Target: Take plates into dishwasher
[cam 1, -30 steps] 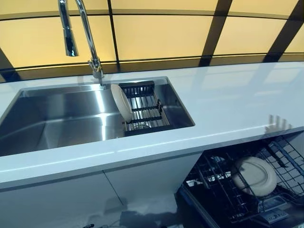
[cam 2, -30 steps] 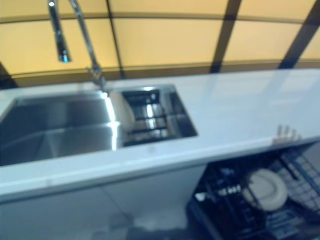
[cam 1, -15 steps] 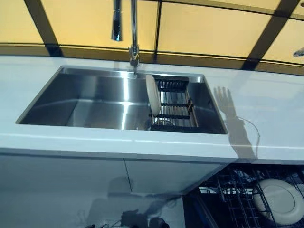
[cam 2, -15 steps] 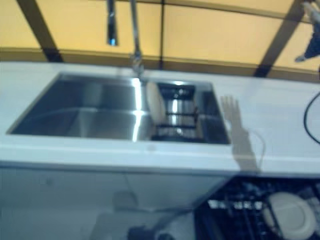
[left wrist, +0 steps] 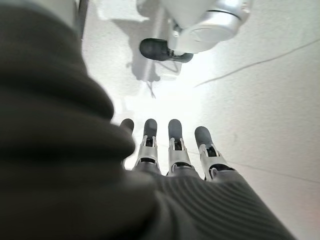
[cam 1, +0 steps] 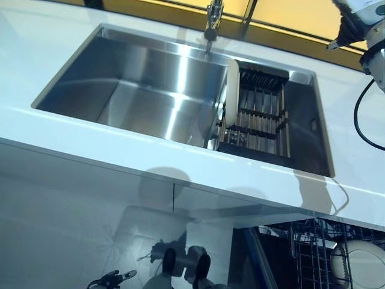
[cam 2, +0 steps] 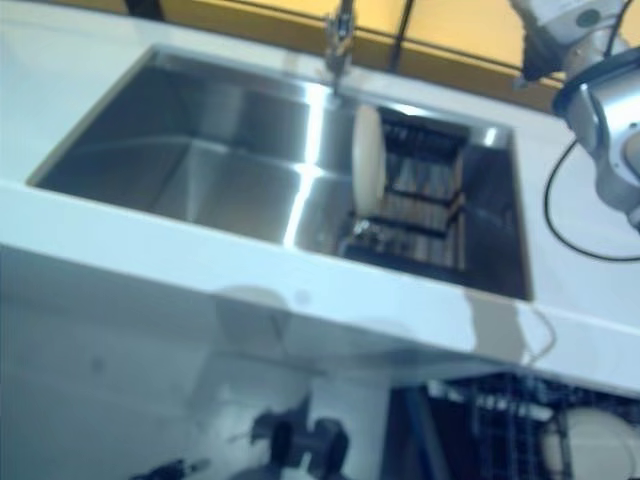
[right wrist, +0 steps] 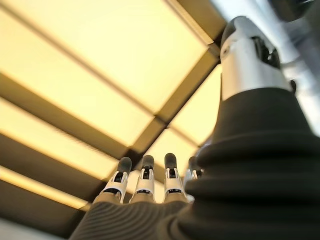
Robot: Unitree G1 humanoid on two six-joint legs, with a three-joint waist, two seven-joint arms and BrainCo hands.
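A cream plate (cam 1: 231, 90) stands on edge at the left end of a dark dish rack (cam 1: 260, 117) in the right part of the steel sink (cam 1: 138, 84). Another cream plate (cam 1: 363, 265) sits in the open dishwasher's wire rack (cam 1: 310, 253) at the lower right. My right arm (cam 2: 598, 105) is raised above the counter at the upper right, apart from the sink. My right hand (right wrist: 145, 185) has straight fingers, holds nothing and points at the yellow wall panels. My left hand (left wrist: 175, 145) hangs low over the floor, fingers straight and empty.
A chrome faucet (cam 1: 212, 21) stands at the sink's back edge, just left of the rack. The white counter (cam 1: 90, 153) runs along the sink's front, with white cabinet fronts (cam 1: 78, 211) below. Yellow panels with dark bars back the counter.
The camera has swung down and to the left, so the whole picture has shifted. My right arm has come into the upper right of the view. The plates have not moved.
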